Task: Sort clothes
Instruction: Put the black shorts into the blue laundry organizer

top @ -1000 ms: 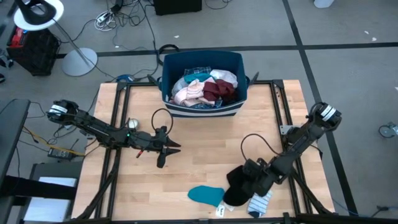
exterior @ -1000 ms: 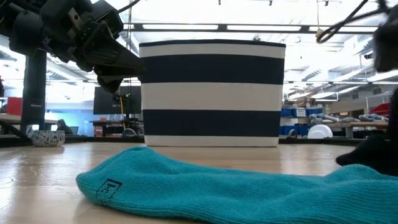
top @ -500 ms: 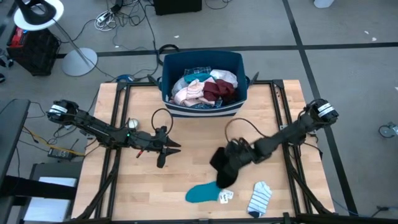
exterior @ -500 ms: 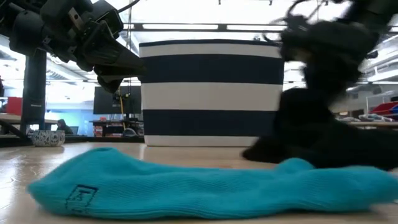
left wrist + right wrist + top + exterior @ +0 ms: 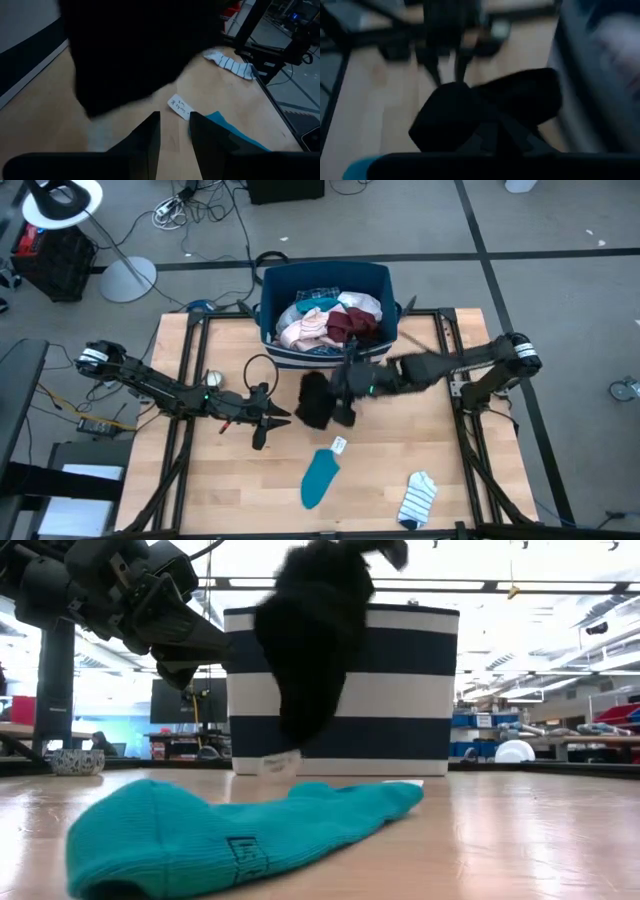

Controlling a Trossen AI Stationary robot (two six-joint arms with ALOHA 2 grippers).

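A black garment hangs above the bench, just near of the blue bin, clenched in the right pincer. A teal sock and a striped sock lie nearer. The left pincer, to the left, has a narrow gap between its fingers.

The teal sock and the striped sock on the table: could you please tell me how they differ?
The teal sock is one solid colour and longer; the striped sock is white with dark stripes and shorter. A white tag sits at the teal sock's end; none shows on the striped sock. Both lie flat on the wooden table, unheld.
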